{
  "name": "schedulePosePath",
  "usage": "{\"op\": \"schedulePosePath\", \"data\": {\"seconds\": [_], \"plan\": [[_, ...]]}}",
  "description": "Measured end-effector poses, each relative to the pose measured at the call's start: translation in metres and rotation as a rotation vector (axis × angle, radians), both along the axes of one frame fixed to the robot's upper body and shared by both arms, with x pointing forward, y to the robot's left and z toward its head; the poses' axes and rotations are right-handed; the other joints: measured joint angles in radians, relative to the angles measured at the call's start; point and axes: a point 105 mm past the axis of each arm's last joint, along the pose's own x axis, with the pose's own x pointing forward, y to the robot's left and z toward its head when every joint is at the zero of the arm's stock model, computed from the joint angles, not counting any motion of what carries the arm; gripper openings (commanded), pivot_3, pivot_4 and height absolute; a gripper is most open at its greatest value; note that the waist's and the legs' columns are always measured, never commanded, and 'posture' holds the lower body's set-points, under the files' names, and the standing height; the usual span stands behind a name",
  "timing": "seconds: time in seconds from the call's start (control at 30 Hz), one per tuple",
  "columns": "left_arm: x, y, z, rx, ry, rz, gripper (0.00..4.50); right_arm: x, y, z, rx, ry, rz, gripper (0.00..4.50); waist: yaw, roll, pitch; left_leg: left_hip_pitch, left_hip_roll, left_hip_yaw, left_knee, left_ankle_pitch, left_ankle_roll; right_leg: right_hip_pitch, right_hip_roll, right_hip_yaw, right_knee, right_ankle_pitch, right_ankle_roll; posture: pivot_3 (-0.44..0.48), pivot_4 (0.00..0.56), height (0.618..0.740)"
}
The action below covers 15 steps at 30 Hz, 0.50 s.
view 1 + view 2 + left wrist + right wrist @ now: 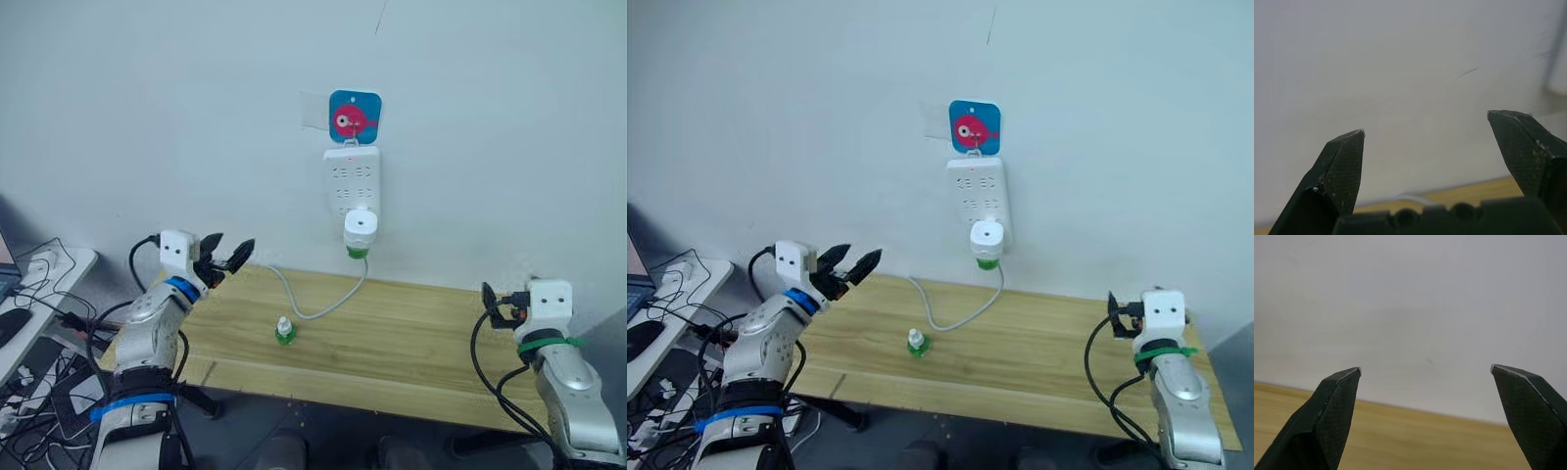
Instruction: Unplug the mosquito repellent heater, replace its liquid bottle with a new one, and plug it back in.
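The white mosquito repellent heater (pixel 360 226) is plugged into the bottom of a white power strip (pixel 351 176) hanging on the wall, and a green liquid bottle (pixel 359 253) sits in its underside. A second small bottle (pixel 285 332), with a green base and white cap, stands upright on the wooden table (pixel 431 338). My left gripper (pixel 232 249) is open and empty above the table's far left corner, well left of the heater. Near the table's right end, my right gripper (pixel 1425 369) is also open with nothing between its fingers.
The strip's white cable (pixel 318 308) loops down onto the table behind the loose bottle. A blue card with a pink fish (pixel 354 117) hangs above the strip. A side desk with tangled cables (pixel 44 294) stands to the left.
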Motion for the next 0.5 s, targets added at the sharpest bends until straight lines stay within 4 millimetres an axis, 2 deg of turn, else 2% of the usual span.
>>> {"op": "schedulePosePath", "data": {"seconds": [0.13,0.33,0.4,0.47,0.5], "plan": [[0.002,-0.031,0.037,0.033,-0.035,-0.252,4.5,-0.014,0.062,0.035,0.057,-0.026,0.32,4.46,-0.007,0.0,0.023,-0.002,0.0,-0.005,0.0,0.0,0.0,0.0,0.0,-0.005,0.0,-0.001,-0.001,0.221,0.149,0.74],[0.007,-0.07,0.054,0.059,-0.051,-0.485,4.5,-0.027,0.12,0.07,0.081,-0.056,0.558,4.46,-0.018,-0.003,0.049,-0.003,0.0,-0.007,0.001,0.0,0.0,0.0,0.001,-0.006,0.0,-0.001,-0.001,0.184,0.165,0.74],[0.011,-0.081,0.058,0.063,-0.061,-0.528,4.5,-0.032,0.132,0.077,0.089,-0.061,0.595,4.46,-0.021,-0.004,0.053,-0.004,0.0,-0.008,0.001,0.0,0.0,0.0,0.001,-0.006,-0.001,-0.001,-0.002,0.175,0.17,0.74],[0.019,-0.086,0.062,0.052,-0.075,-0.548,4.5,-0.034,0.136,0.077,0.099,-0.045,0.595,4.46,-0.024,-0.005,0.059,-0.006,0.0,-0.009,0.001,0.0,0.0,-0.001,0.001,-0.008,-0.001,-0.001,-0.002,0.168,0.177,0.74],[0.021,-0.087,0.064,0.053,-0.081,-0.553,4.32,-0.035,0.136,0.077,0.102,-0.037,0.593,4.49,-0.025,-0.005,0.06,-0.006,0.0,-0.009,0.001,0.0,0.0,-0.001,0.001,-0.008,-0.001,-0.001,-0.002,0.164,0.18,0.74]]}}
